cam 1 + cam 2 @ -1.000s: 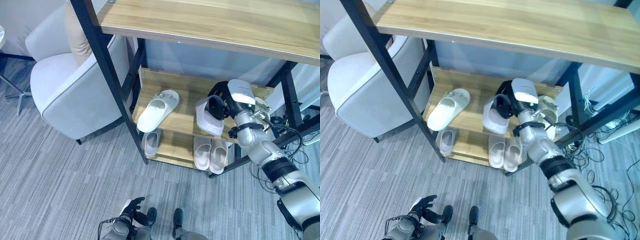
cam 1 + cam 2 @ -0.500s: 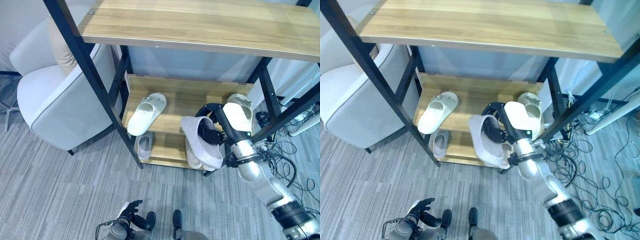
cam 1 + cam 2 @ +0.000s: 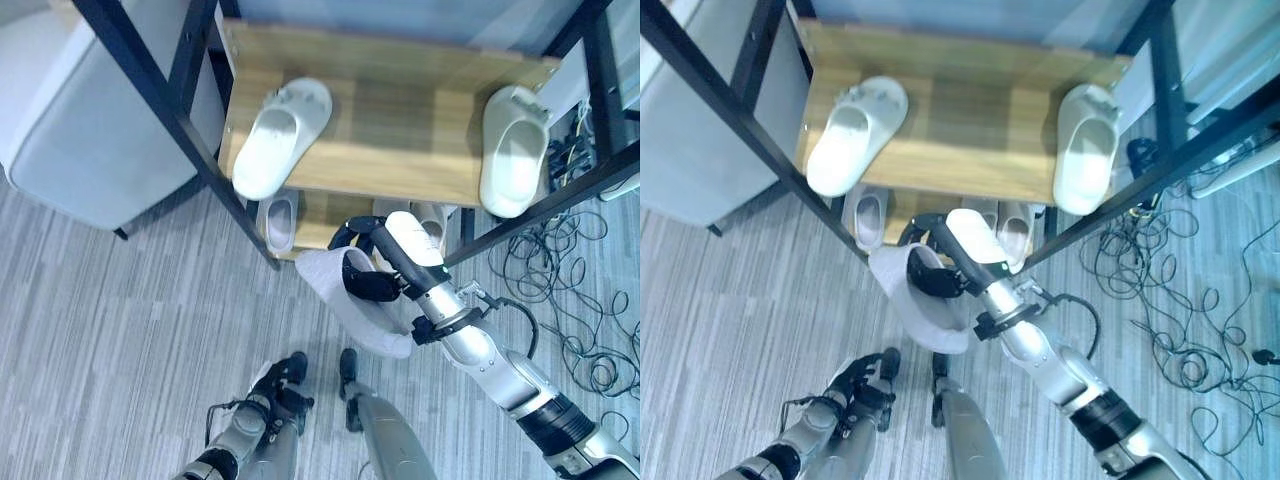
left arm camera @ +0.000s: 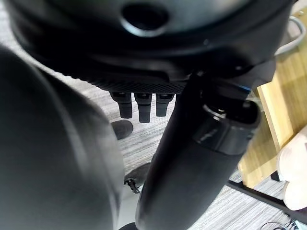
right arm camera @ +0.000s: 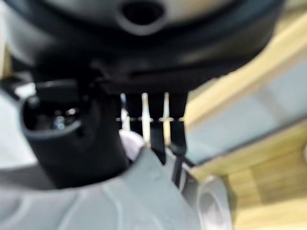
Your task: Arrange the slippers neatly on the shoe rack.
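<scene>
My right hand is shut on a pale grey slipper, held over the carpet just in front of the shoe rack. In the right wrist view its fingers curl over the slipper. On the middle shelf, one white slipper lies at the left and another at the right end. The bottom shelf holds a single grey slipper and a beige-grey pair. My left hand hangs low near the floor, fingers relaxed and holding nothing.
A pale armchair stands left of the rack. The rack's black front post slants between chair and shelves. A tangle of cables lies on the grey carpet to the right.
The camera has tilted down, so the whole picture shifted. My right hand has drawn the grey slipper back from the middle shelf and down in front of the rack.
</scene>
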